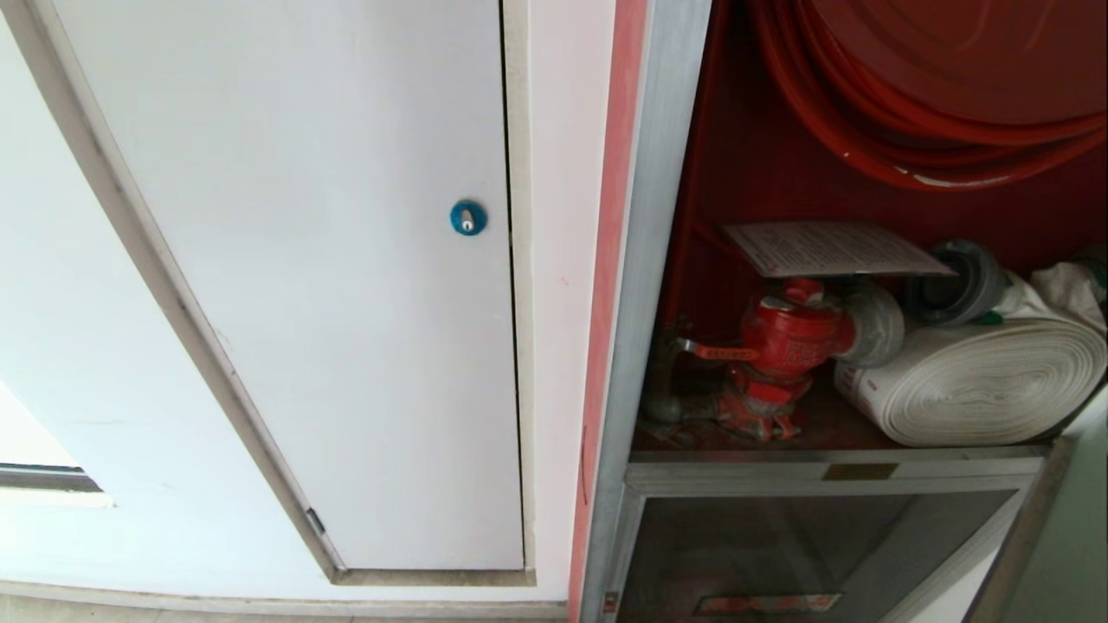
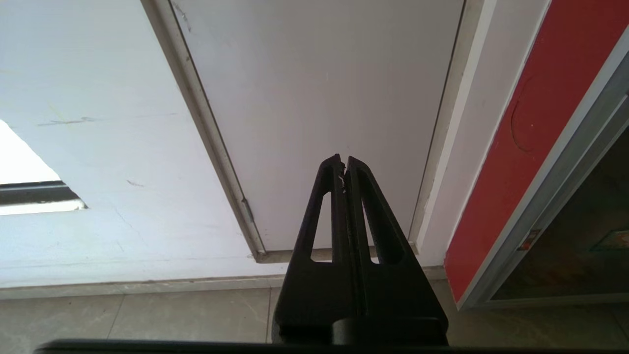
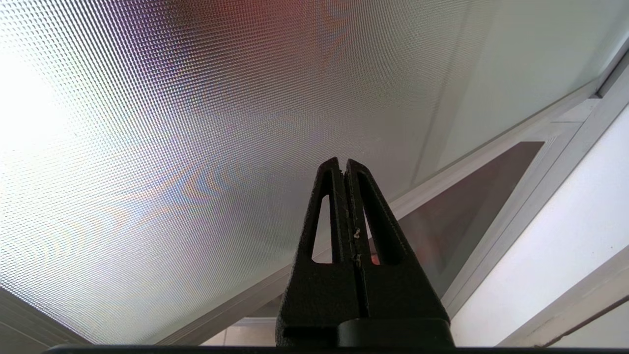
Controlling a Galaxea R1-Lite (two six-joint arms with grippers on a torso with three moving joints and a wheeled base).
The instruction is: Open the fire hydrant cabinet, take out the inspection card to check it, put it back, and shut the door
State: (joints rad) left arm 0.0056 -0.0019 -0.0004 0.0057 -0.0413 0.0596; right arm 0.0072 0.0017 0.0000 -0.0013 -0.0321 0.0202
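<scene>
Inspection card (image 1: 835,247): you are seeing it lying flat atop the red valve (image 1: 783,342), inside the fire hydrant cabinet (image 1: 736,156).
Hose roll (image 1: 982,381): lying beside the valve.
Left pincer (image 2: 344,162): pressed closed, gripping nothing, facing the white panel door (image 2: 319,98).
Right pincer (image 3: 343,163): closed, empty.

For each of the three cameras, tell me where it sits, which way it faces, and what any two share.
Head view: on the head, facing forward and down at the white door and open cabinet with the card on the valve; no arms show.
Left wrist view: behind the shut left hand, facing the white door.
Right wrist view: behind the shut right hand, facing the glass door.
Shared: head and left wrist both show the white door.
</scene>
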